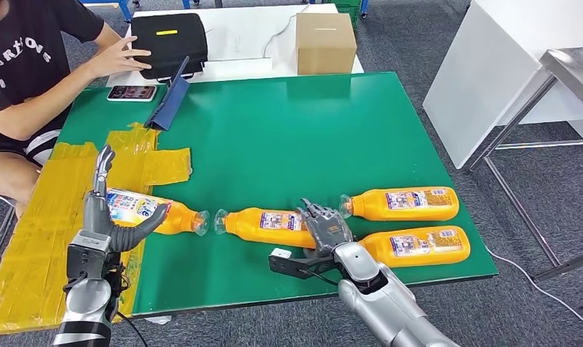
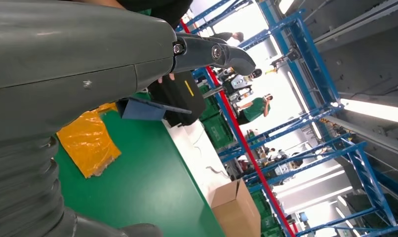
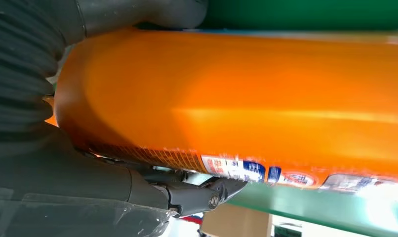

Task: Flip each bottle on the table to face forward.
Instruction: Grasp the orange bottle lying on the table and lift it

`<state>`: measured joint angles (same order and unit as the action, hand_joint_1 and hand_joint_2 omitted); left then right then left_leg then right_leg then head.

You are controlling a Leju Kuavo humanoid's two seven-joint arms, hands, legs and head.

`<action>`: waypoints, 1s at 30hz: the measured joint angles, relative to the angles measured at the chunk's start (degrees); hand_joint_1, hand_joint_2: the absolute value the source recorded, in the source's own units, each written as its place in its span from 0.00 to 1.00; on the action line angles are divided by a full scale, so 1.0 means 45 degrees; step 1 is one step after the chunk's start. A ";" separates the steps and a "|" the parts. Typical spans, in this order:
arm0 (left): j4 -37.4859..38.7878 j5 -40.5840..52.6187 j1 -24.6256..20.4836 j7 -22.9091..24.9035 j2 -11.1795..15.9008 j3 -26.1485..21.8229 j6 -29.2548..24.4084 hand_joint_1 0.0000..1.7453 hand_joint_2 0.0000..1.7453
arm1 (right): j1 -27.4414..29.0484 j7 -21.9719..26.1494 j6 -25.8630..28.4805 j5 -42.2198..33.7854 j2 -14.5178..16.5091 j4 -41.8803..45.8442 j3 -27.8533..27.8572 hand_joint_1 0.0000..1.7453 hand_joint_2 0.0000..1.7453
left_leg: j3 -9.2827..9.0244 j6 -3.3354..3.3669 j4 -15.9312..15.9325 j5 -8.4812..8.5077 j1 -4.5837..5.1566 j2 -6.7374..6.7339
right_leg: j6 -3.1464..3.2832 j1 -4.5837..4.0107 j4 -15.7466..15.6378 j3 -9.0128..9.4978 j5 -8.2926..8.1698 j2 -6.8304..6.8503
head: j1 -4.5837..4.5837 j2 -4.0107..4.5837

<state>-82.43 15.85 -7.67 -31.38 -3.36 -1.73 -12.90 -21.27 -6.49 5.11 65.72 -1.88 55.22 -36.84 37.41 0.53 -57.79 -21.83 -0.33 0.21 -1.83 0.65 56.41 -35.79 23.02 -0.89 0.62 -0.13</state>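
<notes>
Four orange bottles lie on their sides on the green table (image 1: 288,137). The leftmost bottle (image 1: 155,213) shows a white and blue label, and its base lies at my left hand (image 1: 100,217), which is open, fingers straight up and thumb spread toward the bottle. My right hand (image 1: 325,225) grips the base end of the middle bottle (image 1: 263,221), fingers draped over it. In the right wrist view that bottle (image 3: 236,98) sits against the palm between thumb and fingers (image 3: 212,195). Two more bottles (image 1: 404,204) (image 1: 419,244) lie at the right, labels up.
A person (image 1: 28,65) sits at the back left, one hand on a black bag (image 1: 169,36). A phone (image 1: 132,92), a blue folder (image 1: 169,101) and a cardboard box (image 1: 325,43) stand at the back. Yellow tape (image 1: 50,217) covers the table's left part. A white table (image 1: 491,72) stands on the right.
</notes>
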 joint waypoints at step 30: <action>0.0631 -0.5531 0.0036 0.2532 0.0208 0.0816 0.6601 0.00 1.00 | 0.1745 0.3606 0.4629 -0.3938 0.0685 0.2037 0.2256 1.00 1.00 | 0.0053 0.0026 -0.0002 0.0021 0.0002 0.0010 | -0.0015 0.0000 0.0010 0.0102 -0.0030 0.0008 | 0.0000 0.0000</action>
<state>-79.59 -9.04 -7.50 -19.99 -2.43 1.95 16.81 -13.42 9.73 25.95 48.00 1.20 64.39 -26.69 37.64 0.64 -57.80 -21.74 -0.32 0.25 -1.90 0.65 56.45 -35.33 22.88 -0.85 0.62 -0.13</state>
